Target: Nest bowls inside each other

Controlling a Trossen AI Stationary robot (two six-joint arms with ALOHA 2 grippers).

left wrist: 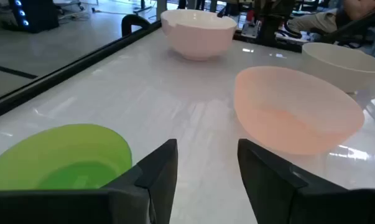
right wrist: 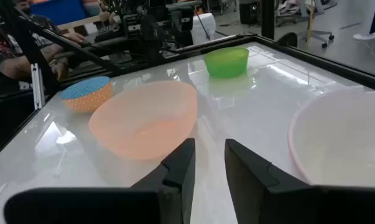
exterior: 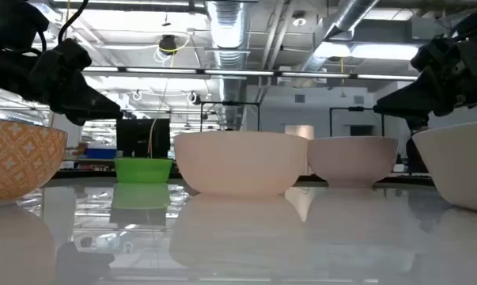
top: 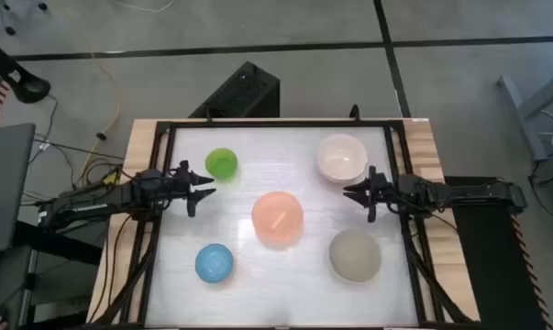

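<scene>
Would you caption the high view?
Five separate bowls on the table, left gripper and right gripper empty.

Smooth plastic bowls [top: 277, 218] on a glossy, mirror-like white table [top: 258, 165]

The scene is brightly and evenly lit from overhead. Ceiling strip lights [exterior: 222, 73] are seen across the top of the low view, and their glare is mirrored in the glossy table [exterior: 238, 237]. Only soft shadows are cast. Nearby fingers [left wrist: 156, 177] are slightly blurred.
</scene>
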